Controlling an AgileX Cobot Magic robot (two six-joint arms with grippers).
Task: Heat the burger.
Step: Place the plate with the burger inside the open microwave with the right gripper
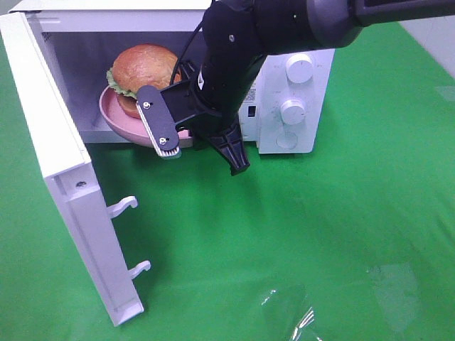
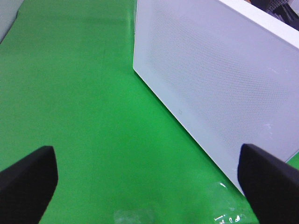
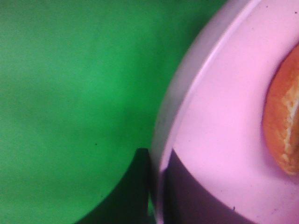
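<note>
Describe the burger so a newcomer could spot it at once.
Find the white microwave, door swung open, on the green cloth. At its opening is a round pink plate; the burger sits on it, a glossy golden-brown bun edged with frilly green lettuce, the only food in view.

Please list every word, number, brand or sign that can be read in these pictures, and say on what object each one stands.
No text can be read with certainty.
Microwave panel: small dark marks left of the lower knob, too small to read.
Clear film, left wrist view: faint marks, too blurred to read.
Burger and pink plate: no writing visible.
</note>
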